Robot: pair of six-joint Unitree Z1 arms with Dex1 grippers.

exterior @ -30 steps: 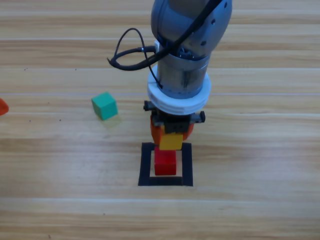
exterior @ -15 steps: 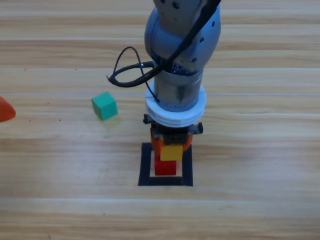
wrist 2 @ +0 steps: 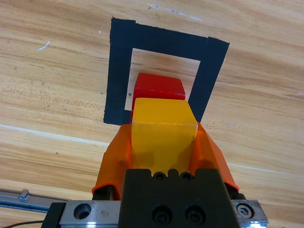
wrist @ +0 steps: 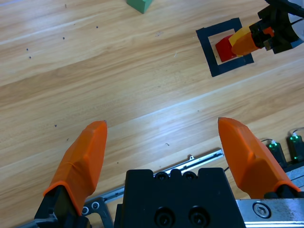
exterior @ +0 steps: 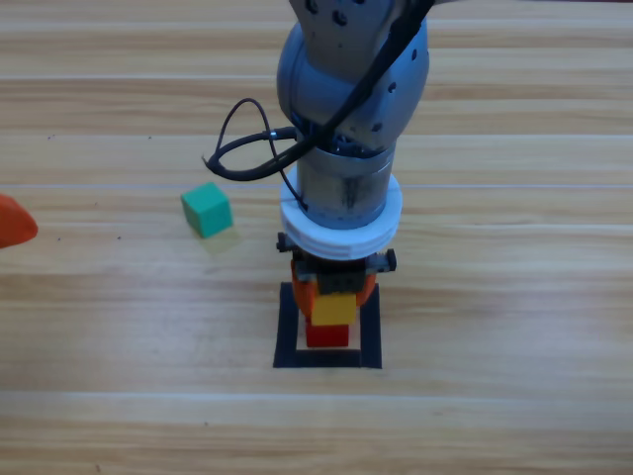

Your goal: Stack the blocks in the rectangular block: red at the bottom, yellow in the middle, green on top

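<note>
The red cube point(exterior: 327, 335) point(wrist 2: 157, 87) sits inside the black tape square point(exterior: 287, 329) point(wrist 2: 118, 71). My right gripper point(exterior: 334, 297) point(wrist 2: 163, 137) hangs over the square, shut on the yellow cube point(exterior: 333, 310) point(wrist 2: 163, 124), which is held just above the red one and covers most of it from above. Whether the two cubes touch I cannot tell. The green cube point(exterior: 207, 209) point(wrist: 139, 4) lies on the wood to the left of the square. At the picture's left edge my left gripper point(exterior: 14, 221) point(wrist: 164, 152) waits, open, with nothing between its jaws.
A black cable point(exterior: 242, 148) loops out from the right arm's left side. A metal rail point(wrist: 199, 159) runs along the table edge beneath the left gripper. Bare wood surrounds the tape square.
The right gripper has carried the yellow cube forward and down over the red cube. The left gripper has edged a little farther into view at the left edge.
</note>
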